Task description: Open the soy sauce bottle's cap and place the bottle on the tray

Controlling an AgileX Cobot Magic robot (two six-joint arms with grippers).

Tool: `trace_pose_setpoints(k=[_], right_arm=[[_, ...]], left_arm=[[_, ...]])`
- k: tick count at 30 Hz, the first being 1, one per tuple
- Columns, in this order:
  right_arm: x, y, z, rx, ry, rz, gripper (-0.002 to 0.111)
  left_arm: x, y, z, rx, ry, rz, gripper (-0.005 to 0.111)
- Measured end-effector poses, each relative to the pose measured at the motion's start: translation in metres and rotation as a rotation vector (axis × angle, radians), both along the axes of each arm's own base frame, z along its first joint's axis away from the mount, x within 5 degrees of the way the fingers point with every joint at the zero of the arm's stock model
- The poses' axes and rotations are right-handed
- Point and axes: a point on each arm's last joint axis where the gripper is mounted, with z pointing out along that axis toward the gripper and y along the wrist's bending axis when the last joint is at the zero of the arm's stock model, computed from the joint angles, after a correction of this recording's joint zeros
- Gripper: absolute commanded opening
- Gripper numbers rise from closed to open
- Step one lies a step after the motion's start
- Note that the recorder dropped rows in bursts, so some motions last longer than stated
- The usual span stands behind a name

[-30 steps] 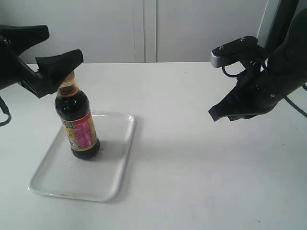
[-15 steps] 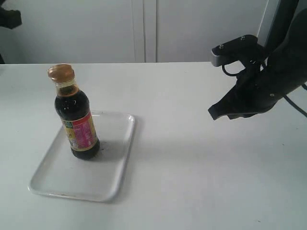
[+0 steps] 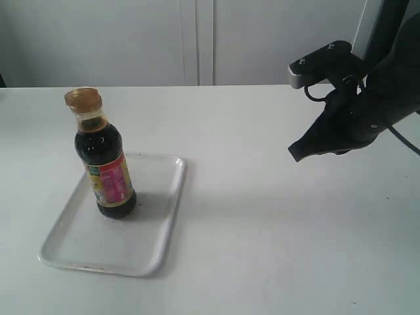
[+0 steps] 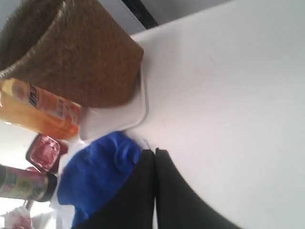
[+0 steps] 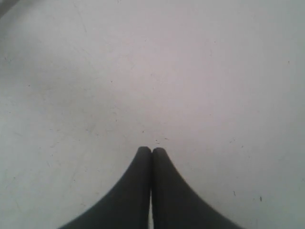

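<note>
Soy sauce bottle (image 3: pixel 106 164), coppery cap (image 3: pixel 83 98) on, upright on white tray (image 3: pixel 154 230)

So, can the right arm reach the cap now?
Probably yes: the right tool hangs above bare table, nothing stands between it and the cap. But its jaws are shut.

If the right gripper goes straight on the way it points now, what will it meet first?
Probably just the bare table. The right gripper is shut and its wrist view shows only empty white surface ahead; the bottle and tray sit off to its side.
</note>
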Motion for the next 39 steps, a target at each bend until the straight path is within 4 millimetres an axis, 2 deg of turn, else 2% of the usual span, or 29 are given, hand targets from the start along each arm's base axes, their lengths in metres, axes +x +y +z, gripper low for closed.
trace_pose_setpoints(k=[7, 14, 18, 23, 29, 39], right_arm=[[-0.004, -0.010, -0.001, -0.080, 0.070, -0.045, 0.000], [-0.010, -0.046, -0.005, -0.116, 0.257, -0.197, 0.000], [-0.013, -0.062, 0.003, -0.092, 0.250, -0.275, 0.000], [-0.030, -0.068, 0.029, -0.040, 0.094, -0.295, 0.000], [-0.051, -0.070, 0.053, 0.019, -0.110, -0.289, 0.000], [-0.090, -0.073, 0.067, 0.091, -0.311, -0.283, 0.000]], left_arm=[[-0.010, -0.011, -0.010, -0.122, 0.213, -0.065, 0.000], [-0.023, -0.022, -0.022, -0.201, 0.419, -0.149, 0.000], [-0.030, -0.022, -0.024, -0.205, 0.485, -0.155, 0.000], [-0.043, -0.024, -0.012, -0.224, 0.400, -0.199, 0.000], [-0.070, -0.023, -0.012, -0.234, 0.220, -0.230, 0.000], [-0.111, -0.019, -0.029, -0.286, 0.069, -0.220, 0.000]])
